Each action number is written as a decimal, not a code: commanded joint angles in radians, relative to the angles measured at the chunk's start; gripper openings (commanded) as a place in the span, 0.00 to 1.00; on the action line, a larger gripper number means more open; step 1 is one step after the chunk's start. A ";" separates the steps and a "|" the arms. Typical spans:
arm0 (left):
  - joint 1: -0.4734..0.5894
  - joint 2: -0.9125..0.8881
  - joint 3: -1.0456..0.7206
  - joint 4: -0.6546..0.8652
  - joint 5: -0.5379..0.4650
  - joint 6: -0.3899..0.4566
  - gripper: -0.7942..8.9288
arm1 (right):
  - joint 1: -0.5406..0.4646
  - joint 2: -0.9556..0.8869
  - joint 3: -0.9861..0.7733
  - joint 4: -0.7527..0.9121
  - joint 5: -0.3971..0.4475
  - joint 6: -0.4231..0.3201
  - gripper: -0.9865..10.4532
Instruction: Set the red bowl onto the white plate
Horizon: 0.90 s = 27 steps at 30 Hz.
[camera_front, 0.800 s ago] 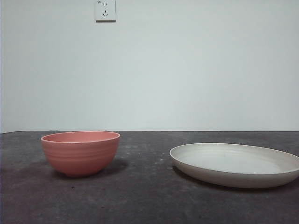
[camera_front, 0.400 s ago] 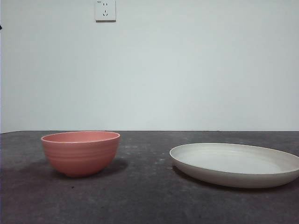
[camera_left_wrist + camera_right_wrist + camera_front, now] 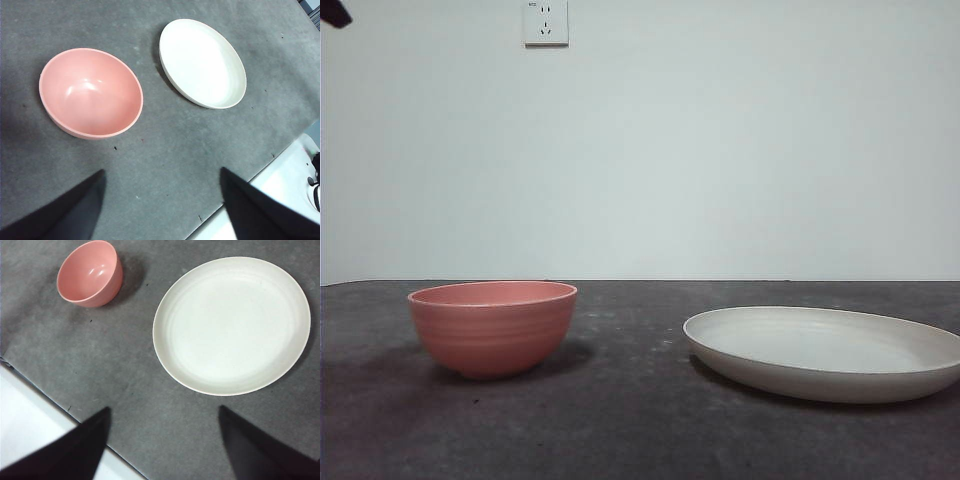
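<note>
The red bowl (image 3: 492,327) stands upright and empty on the dark table at the left. It also shows in the left wrist view (image 3: 91,92) and the right wrist view (image 3: 90,273). The white plate (image 3: 823,351) lies empty at the right, apart from the bowl, and shows in the left wrist view (image 3: 202,62) and the right wrist view (image 3: 231,325). My left gripper (image 3: 162,205) is open, high above the table, nearer the bowl. My right gripper (image 3: 162,445) is open, high above the table near the plate. Neither holds anything.
A black tip (image 3: 334,12) of an arm shows at the top left corner of the front view. A wall socket (image 3: 545,22) is on the white back wall. The table's white edge shows in both wrist views (image 3: 280,190) (image 3: 30,415).
A black arm tip has come into the front view's top left corner. The bowl and the plate have not moved.
</note>
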 commanded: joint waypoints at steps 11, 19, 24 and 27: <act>-0.005 0.036 0.030 0.025 -0.061 -0.025 0.50 | 0.003 0.004 0.021 0.007 0.001 -0.003 0.43; -0.053 0.197 0.121 0.054 -0.161 -0.035 0.50 | 0.003 0.004 0.021 0.007 0.001 -0.003 0.43; -0.097 0.363 0.179 0.094 -0.256 -0.042 0.50 | 0.003 0.004 0.021 0.007 0.001 -0.003 0.43; -0.118 0.464 0.209 0.111 -0.320 -0.042 0.50 | 0.003 0.004 0.021 0.007 0.001 -0.003 0.43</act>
